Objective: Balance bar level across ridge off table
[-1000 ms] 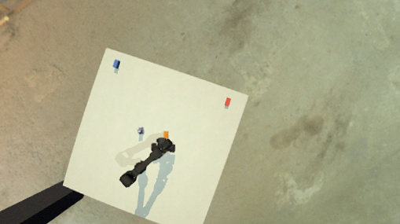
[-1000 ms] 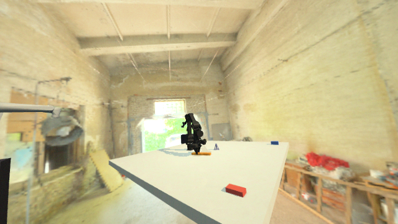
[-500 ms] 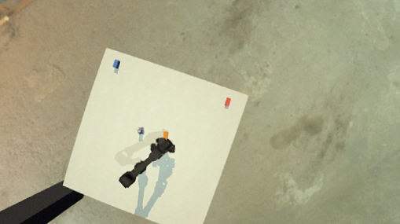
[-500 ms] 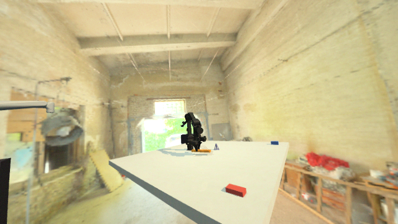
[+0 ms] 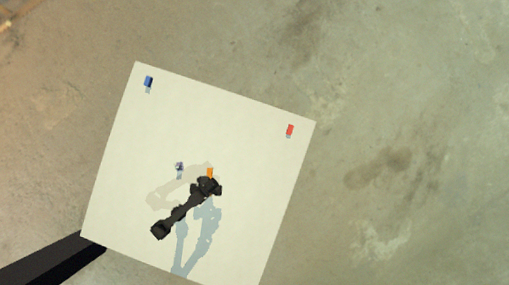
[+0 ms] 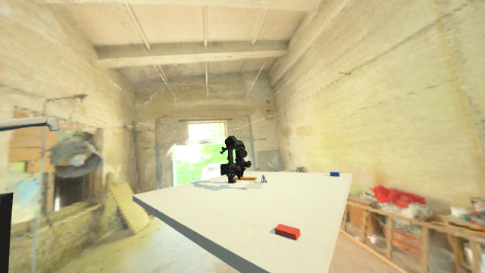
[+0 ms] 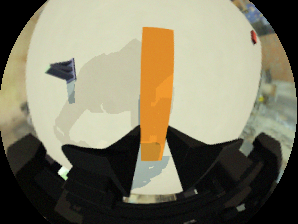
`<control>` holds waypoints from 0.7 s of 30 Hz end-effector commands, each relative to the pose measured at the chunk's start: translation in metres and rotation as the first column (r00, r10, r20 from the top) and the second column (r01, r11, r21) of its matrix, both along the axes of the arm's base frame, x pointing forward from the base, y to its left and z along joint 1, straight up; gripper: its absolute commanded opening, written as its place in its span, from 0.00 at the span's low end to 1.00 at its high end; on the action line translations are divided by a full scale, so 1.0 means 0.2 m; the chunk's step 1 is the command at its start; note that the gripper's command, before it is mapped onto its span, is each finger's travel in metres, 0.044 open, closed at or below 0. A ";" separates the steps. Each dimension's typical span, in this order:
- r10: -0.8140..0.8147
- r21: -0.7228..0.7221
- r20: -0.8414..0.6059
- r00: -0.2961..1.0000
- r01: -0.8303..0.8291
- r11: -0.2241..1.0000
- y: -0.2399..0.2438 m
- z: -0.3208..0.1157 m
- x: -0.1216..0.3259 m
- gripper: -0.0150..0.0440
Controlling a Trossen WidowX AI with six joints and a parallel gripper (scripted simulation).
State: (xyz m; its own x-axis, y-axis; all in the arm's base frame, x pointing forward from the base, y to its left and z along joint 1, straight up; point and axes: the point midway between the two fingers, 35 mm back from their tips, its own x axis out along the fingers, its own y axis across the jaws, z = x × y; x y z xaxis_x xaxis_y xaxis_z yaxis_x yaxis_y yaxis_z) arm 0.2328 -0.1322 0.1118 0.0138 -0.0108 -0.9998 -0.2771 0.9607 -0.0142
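The gripper [image 7: 152, 152] pinches the bar [image 7: 156, 86] at its near end, probably to lift it toward the ridge [image 7: 63, 68] at left.

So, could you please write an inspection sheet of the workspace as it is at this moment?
Surface: pale square table, carrying the arm's shadow.
Job's things: orange bar, gripped near one end; in the exterior view it looks slightly off the table. Small dark ridge stands apart to its side, not under it.
Clutter: blue block and red block near two table corners, far from the work.
End effector: shut on the orange bar, pointing downward.
Cables: nothing seen.
Surroundings: worn concrete floor, brick walls, wooden shelving with red fabric beside the table.
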 end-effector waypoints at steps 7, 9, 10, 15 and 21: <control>0.004 -0.003 0.008 1.000 -0.004 1.000 0.01 0.13 -0.01 0.25; 0.004 -0.002 0.008 1.000 -0.004 1.000 0.01 0.16 -0.01 0.25; 0.004 -0.002 0.008 1.000 -0.004 1.000 0.01 0.17 -0.01 0.25; 0.005 -0.002 0.009 1.000 -0.005 1.000 0.02 0.24 -0.02 0.25; 0.012 -0.001 0.009 1.000 -0.012 1.000 0.06 0.25 0.00 0.25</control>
State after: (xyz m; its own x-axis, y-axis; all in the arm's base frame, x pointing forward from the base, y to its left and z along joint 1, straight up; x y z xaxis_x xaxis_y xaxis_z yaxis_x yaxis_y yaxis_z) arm 0.2284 -0.1266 0.1604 0.0197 -0.0127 -0.9997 -0.2839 0.9587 -0.0178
